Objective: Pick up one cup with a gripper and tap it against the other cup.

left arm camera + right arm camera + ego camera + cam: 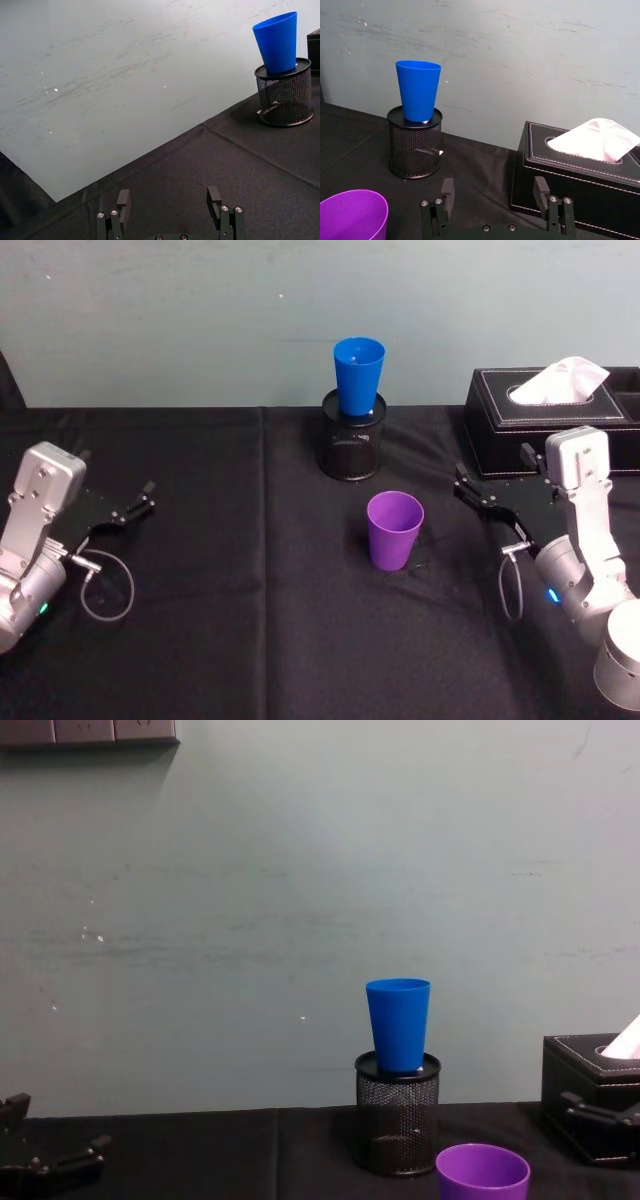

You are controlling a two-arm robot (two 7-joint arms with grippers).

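The purple cup (393,530) stands upright on the black cloth at the table's centre, a little right of the middle. Behind it the blue cup (358,375) stands upright on the top of a black mesh pen holder (352,445). My right gripper (462,485) rests open to the right of the purple cup, apart from it and pointing toward the table's far edge. In the right wrist view its fingers (447,192) hold nothing, with the purple cup (352,215) off to one side and the blue cup (418,90) farther away. My left gripper (143,497) lies open and empty at the far left.
A black tissue box (555,415) with a white tissue sits at the back right, just behind my right arm. A pale green wall closes off the table's far edge. Loose cables loop beside both wrists. Open black cloth lies between the left gripper and the cups.
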